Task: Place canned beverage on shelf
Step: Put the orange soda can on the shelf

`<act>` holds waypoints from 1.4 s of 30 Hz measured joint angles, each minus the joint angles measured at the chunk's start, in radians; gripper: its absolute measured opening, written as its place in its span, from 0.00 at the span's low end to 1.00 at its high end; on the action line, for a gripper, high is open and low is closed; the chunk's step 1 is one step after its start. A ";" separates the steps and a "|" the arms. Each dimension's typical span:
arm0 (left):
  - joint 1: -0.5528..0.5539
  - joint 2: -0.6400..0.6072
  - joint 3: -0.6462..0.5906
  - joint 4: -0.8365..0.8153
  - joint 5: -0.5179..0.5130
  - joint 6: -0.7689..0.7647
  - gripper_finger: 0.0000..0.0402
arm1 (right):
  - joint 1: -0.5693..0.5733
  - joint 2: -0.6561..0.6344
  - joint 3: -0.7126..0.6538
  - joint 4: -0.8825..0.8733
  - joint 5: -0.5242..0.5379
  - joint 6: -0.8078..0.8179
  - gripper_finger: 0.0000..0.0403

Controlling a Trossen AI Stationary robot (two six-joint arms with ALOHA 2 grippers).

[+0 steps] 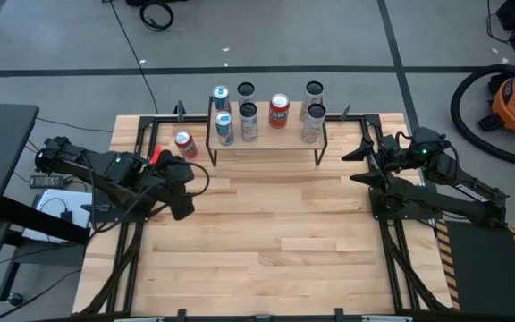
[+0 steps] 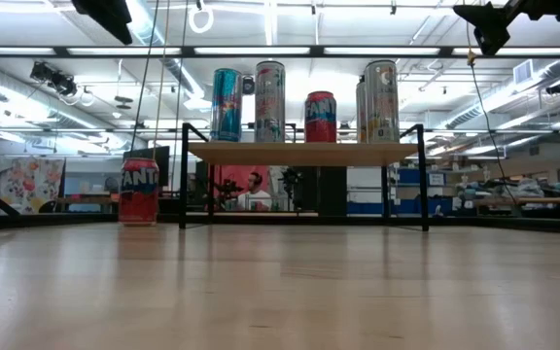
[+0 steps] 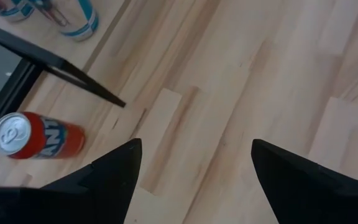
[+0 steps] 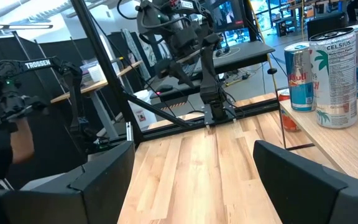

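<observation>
Fanta can [image 3: 33, 137] stands on the tabletop [image 3: 241, 93] off to one side of my wide-open, empty left gripper [image 3: 194, 174], not between the jaws, beside the shelf [image 2: 304, 153]; closing in crooked could topple it.

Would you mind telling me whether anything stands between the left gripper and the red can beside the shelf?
Nothing visible does. The red can stands on bare tabletop left of the shelf; the left gripper, jaws open, hovers nearby.
</observation>
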 joint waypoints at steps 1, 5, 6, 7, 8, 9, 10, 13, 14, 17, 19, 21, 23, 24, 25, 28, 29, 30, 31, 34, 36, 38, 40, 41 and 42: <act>0.000 0.000 0.000 0.010 0.000 0.000 0.78 | 0.000 0.000 0.000 0.000 0.000 0.000 0.84; 0.000 0.000 0.000 0.086 0.000 0.000 0.78 | 0.000 0.000 0.000 0.000 0.000 0.000 0.84; 0.000 0.000 0.000 0.111 -0.001 0.001 0.78 | 0.000 0.000 0.000 0.000 0.000 0.000 0.84; 0.000 0.000 0.000 0.132 -0.004 0.007 0.78 | 0.000 0.000 0.000 0.000 0.000 0.000 0.84; 0.000 0.000 0.000 0.151 -0.006 0.021 0.78 | 0.000 0.000 0.000 0.000 0.000 0.000 0.84; 0.000 0.000 0.000 0.170 -0.006 0.035 0.78 | 0.000 0.000 0.000 0.000 0.000 0.000 0.84; 0.000 0.000 0.000 0.179 -0.005 0.045 0.78 | 0.000 0.000 0.000 0.000 0.000 0.000 0.84; 0.000 0.000 0.000 0.170 -0.004 0.049 0.78 | 0.000 0.000 0.000 0.000 0.000 0.000 0.84; 0.000 0.000 0.000 0.169 -0.003 0.049 0.78 | 0.000 0.000 0.000 0.000 0.000 0.000 0.84; 0.009 0.000 0.000 0.143 0.011 0.069 0.78 | 0.000 0.000 0.000 0.000 0.000 0.000 0.84; 0.018 0.000 0.000 0.116 0.012 0.083 0.78 | 0.000 0.000 0.000 0.000 0.000 0.000 0.84; 0.037 0.000 0.000 0.092 0.014 0.088 0.78 | 0.000 0.000 0.000 -0.001 0.000 0.000 0.84; 0.063 0.000 0.000 0.075 0.014 0.088 0.78 | 0.000 0.000 0.000 -0.001 0.000 0.000 0.84; 0.077 0.000 0.000 0.063 0.014 0.093 0.78 | 0.000 0.000 0.000 -0.001 0.000 0.000 0.84; 0.090 0.000 0.000 0.045 0.014 0.098 0.78 | 0.000 0.000 0.000 -0.001 0.000 0.000 0.84; 0.132 0.000 0.000 -0.035 0.014 0.100 0.78 | 0.000 0.000 0.000 -0.001 0.000 0.000 0.84; 0.150 0.000 0.000 -0.067 0.014 0.105 0.78 | 0.000 0.000 0.000 -0.001 0.000 0.000 0.84; 0.169 0.000 0.000 -0.090 0.014 0.109 0.78 | 0.000 0.000 0.000 -0.001 0.000 0.000 0.84; 0.190 0.000 0.000 -0.099 0.014 0.114 0.78 | 0.000 0.000 0.000 -0.001 0.000 0.000 0.84; 0.267 0.001 0.000 -0.098 0.014 0.133 0.78 | 0.000 0.000 0.000 -0.005 0.000 -0.001 0.84; 0.325 0.001 0.000 -0.100 0.014 0.134 0.78 | 0.000 0.000 0.000 -0.013 0.000 -0.004 0.84; 0.383 0.001 0.000 -0.108 0.014 0.134 0.78 | 0.000 0.000 -0.001 -0.023 0.000 -0.004 0.84; 0.443 0.001 0.000 -0.123 0.014 0.134 0.78 | 0.000 0.000 -0.001 -0.034 0.000 -0.004 0.84; 0.473 0.001 0.000 -0.129 0.014 0.134 0.78 | 0.000 0.000 -0.001 -0.037 0.000 -0.004 0.84; 0.503 0.001 0.000 -0.134 0.014 0.136 0.78 | 0.000 0.000 -0.001 -0.038 -0.001 -0.004 0.84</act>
